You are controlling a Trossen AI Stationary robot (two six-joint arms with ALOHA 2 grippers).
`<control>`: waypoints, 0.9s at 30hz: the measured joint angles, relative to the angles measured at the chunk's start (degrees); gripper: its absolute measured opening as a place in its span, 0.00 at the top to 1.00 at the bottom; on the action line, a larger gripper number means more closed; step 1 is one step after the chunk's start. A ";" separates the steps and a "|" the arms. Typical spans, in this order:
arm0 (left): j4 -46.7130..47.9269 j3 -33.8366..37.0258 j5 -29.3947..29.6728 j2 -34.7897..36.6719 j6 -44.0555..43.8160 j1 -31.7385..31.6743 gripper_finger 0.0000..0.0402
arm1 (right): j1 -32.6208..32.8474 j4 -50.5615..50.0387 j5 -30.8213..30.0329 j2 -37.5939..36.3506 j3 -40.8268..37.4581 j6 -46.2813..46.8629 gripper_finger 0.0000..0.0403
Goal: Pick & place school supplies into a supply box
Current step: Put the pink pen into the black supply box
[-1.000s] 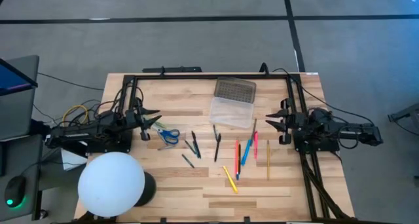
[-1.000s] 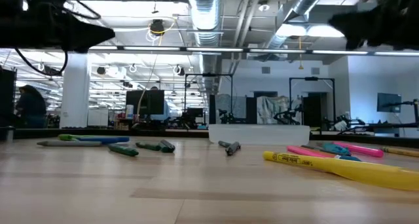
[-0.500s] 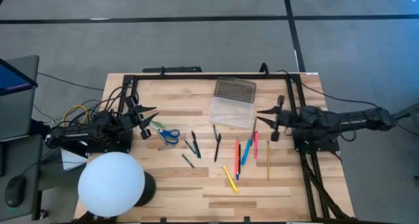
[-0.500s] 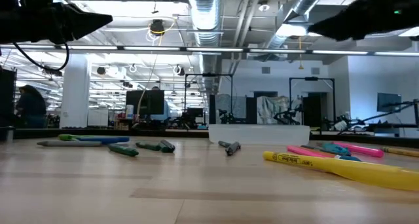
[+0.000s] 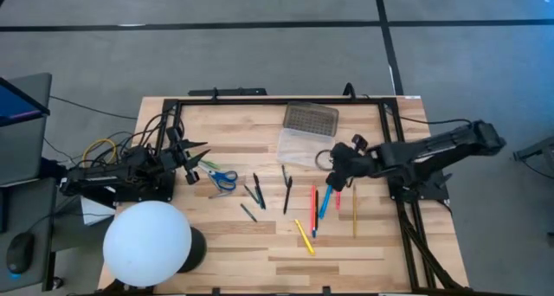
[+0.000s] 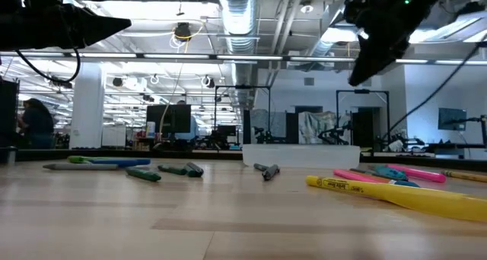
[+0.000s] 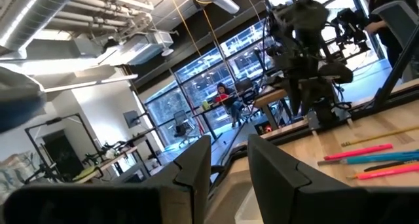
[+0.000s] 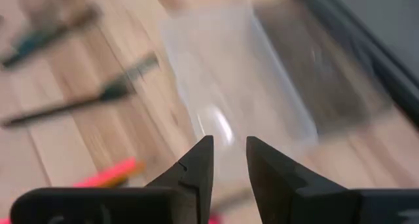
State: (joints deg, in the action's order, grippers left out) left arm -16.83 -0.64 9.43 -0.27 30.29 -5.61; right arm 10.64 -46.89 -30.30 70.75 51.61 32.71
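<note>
Hovering right pincer (image 8: 226,160) slightly parted, empty | above supply box (image 5: 305,146) | left pincer (image 7: 226,162) likewise

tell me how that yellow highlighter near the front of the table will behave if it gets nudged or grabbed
The yellow highlighter looks like a rigid round barrel lying flat, so a sideways nudge would probably roll it. It looks light, likely skidding on the smooth wooden table. Gripped across the barrel, it could slip or pivot.

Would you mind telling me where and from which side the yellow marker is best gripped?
Probably at mid-length, from straight above, jaws across its width: the yellow marker lies flat on the wooden table, slanted, with bare wood on both long sides.
</note>
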 joint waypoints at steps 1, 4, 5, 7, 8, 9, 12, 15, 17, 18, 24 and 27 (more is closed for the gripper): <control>-0.01 0.00 0.01 -0.02 -0.03 0.00 0.76 | 0.75 -3.58 0.07 2.01 1.78 3.17 0.79; -0.03 0.00 0.02 -0.02 -0.05 0.00 0.76 | 3.12 -10.68 1.85 6.71 5.07 12.14 0.79; -0.03 0.00 0.00 -0.02 -0.05 0.00 0.76 | 3.78 -12.20 3.36 7.80 5.48 14.92 0.79; -0.08 -0.02 0.01 -0.02 -0.05 0.00 0.76 | 4.99 -13.91 6.28 9.63 5.62 20.11 0.79; -0.10 -0.02 0.01 -0.02 -0.05 0.00 0.76 | 5.59 -14.62 7.56 10.37 5.55 22.41 0.79; -0.14 -0.03 0.00 -0.02 -0.05 0.00 0.76 | 6.24 -15.45 8.39 10.97 5.41 24.53 0.79; -0.69 -0.04 0.00 -0.02 -0.09 0.00 0.76 | 8.15 -16.77 8.84 12.59 5.38 29.36 0.79; -0.76 -0.06 0.00 -0.02 -0.94 0.00 0.76 | 9.70 -16.75 7.36 13.75 5.38 32.22 0.79; -0.78 -0.07 0.00 -0.02 -1.03 0.00 0.76 | 10.35 -16.85 7.35 14.68 5.36 34.16 0.79; -0.78 -0.07 0.00 -0.02 -1.11 0.00 0.76 | 10.61 -16.89 7.57 15.08 5.36 35.06 0.79; -0.82 -0.09 -0.02 -0.01 -1.60 0.00 0.76 | 11.73 -17.57 9.45 17.71 5.34 39.31 0.78; -0.83 -0.11 -0.01 -0.02 -1.63 0.00 0.76 | 12.52 -17.39 9.45 19.18 5.33 39.34 0.76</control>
State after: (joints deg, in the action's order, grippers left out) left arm -17.66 -0.75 9.42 -0.30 28.67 -5.61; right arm 23.16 -64.28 -20.85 89.94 56.94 72.05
